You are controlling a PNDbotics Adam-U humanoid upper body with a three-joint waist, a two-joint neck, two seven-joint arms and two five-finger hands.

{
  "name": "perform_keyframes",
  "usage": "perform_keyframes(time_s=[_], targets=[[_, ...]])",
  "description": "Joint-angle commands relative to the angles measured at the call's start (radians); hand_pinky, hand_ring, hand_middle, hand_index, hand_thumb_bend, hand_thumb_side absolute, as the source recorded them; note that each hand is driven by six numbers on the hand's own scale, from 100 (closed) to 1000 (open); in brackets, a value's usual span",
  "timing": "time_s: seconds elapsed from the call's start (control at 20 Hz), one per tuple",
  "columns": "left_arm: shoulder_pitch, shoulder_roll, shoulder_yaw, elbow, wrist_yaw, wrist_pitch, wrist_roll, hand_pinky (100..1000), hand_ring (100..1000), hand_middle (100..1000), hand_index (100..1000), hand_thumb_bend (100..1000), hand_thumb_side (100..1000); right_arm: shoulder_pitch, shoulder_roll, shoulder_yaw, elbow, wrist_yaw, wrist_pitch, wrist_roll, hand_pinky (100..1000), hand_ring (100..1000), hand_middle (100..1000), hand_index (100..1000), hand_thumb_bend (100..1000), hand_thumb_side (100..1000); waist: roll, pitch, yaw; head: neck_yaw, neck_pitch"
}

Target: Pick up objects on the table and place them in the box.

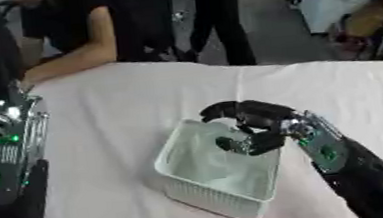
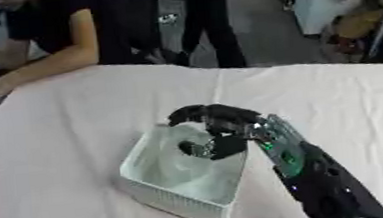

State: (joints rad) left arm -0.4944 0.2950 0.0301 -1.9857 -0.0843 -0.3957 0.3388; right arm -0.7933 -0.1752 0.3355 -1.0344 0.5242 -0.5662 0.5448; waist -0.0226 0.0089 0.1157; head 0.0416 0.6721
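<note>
The right robot hand (image 1: 247, 120) reaches in from the lower right of the frame and sits over the far right part of the box (image 1: 194, 186), a pale, translucent tray near the centre of the white-covered surface (image 1: 124, 102). Its fingers curl downward over the box interior. A small dark shape (image 1: 233, 144) shows just below them, inside the box outline; whether it is a held object or part of the hand cannot be determined.

Procedure for the step in hand, judged to be the release into the box:
1. Keep the hand inside the rim line, clear of the right wall.
2. Lower until the item is near the floor of the box.
3. Straighten the fingers fully, then lift straight up to avoid catching the rim.

The left arm (image 1: 5, 144) occupies the left edge of the frame; its hand is partly visible.
</note>
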Motion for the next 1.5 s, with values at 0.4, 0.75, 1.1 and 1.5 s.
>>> perform_keyframes(time_s=[0.4,0.75,1.1,1.5], targets=[[-0.008,0.007,-0.001,-0.014,0.000,0.002,-0.003,576,618,672,785,231,656,-0.068,-0.070,-0.005,-0.095,-0.043,-0.017,0.008,1000,1000,1000,986,291,874,0.002,-0.019,-0.001,-0.006,-0.018],[-0.009,0.007,-0.002,-0.014,0.000,0.002,-0.004,575,618,671,785,229,657,-0.054,-0.067,0.000,-0.123,-0.044,-0.007,0.051,1000,1000,1000,1000,538,868,0.002,-0.019,0.000,-0.008,-0.024],[-0.010,0.006,-0.002,-0.014,0.000,0.001,-0.003,576,618,671,785,230,656,-0.050,-0.066,-0.006,-0.142,-0.067,0.049,0.152,1000,1000,1000,1000,609,856,0.002,-0.019,0.000,-0.009,-0.023],[-0.011,0.007,-0.002,-0.014,0.000,0.002,-0.004,575,618,671,784,228,656,-0.046,-0.064,-0.006,-0.160,-0.055,0.059,0.143,1000,1000,1000,1000,604,733,0.002,-0.018,0.001,-0.011,-0.023]])
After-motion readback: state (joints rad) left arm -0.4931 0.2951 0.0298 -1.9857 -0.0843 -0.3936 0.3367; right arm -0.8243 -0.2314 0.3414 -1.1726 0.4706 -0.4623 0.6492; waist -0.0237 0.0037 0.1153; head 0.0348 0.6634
